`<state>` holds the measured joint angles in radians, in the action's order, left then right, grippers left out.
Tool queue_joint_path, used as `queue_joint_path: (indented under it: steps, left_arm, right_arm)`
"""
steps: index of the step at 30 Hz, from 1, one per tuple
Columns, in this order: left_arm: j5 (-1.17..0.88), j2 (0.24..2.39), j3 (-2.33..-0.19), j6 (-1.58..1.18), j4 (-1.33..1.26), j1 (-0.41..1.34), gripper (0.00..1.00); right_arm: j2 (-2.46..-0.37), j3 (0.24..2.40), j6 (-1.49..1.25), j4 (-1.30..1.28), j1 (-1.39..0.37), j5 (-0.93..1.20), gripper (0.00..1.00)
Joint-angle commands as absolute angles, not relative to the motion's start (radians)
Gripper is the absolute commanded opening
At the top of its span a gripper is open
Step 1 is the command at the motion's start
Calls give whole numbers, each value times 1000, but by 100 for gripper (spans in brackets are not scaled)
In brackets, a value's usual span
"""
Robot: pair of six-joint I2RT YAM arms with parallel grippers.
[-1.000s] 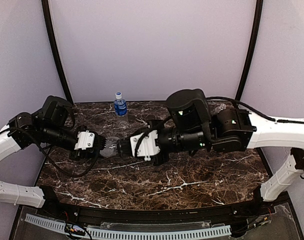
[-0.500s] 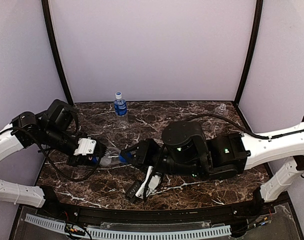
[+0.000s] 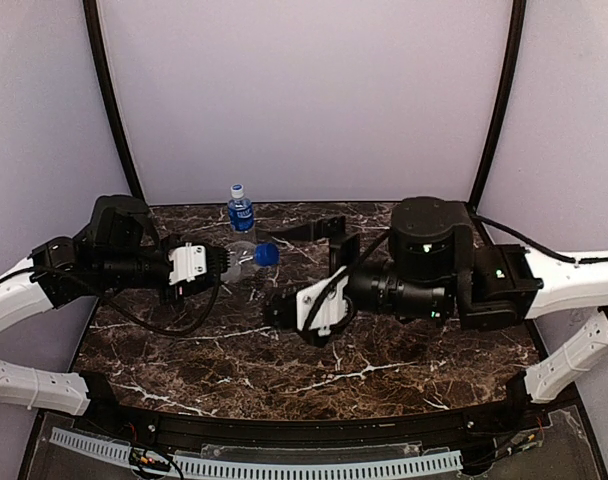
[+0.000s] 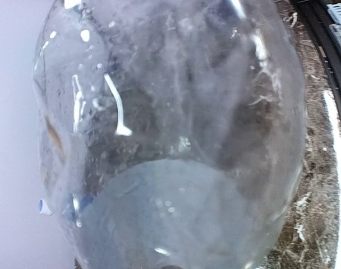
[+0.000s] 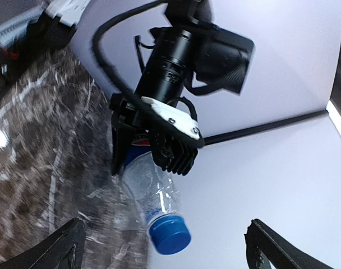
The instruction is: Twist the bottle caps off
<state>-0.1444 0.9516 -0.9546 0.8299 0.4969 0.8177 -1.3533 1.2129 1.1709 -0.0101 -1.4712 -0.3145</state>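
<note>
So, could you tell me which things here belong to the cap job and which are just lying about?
Job: Pepsi bottle, held by left gripper; its blue cap; blue-label bottle with white cap; open right gripper.
Just surroundings: table; back wall.

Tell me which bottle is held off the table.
The Pepsi-labelled bottle with the blue cap, gripped sideways in the left end effector; the blue-labelled bottle stands upright on the table at the back.
</note>
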Motion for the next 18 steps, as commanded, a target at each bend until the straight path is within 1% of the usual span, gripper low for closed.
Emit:
queue_joint_path:
  steps: [1, 3, 4, 8, 11, 15, 18]
  left_arm:
    - [94, 949, -908, 866, 258, 820, 34]
    - [183, 959, -884, 912, 189, 821, 34]
    - [226, 961, -875, 929, 166, 821, 34]
    - [256, 965, -857, 991, 104, 822, 34]
    - [263, 972, -860, 1006, 99, 822, 34]
    - [269, 974, -857, 1019, 97, 823, 33]
    - [265, 974, -855, 1023, 97, 823, 34]
  right_arm:
    - [-1335, 1350, 305, -234, -1284, 13, 99]
    - [-1342, 1381, 1, -212, -1195, 169, 99]
    - [-1343, 1368, -146, -166, -1160, 202, 98]
    - [-1369, 1328, -747, -16, -1037, 327, 94]
    - [-1410, 1388, -829, -71, -1028, 313, 95]
    - [-1469, 1464, -849, -169, -1018, 296, 94]
    - [-1495, 1475, -876, -176, -1007, 306, 83]
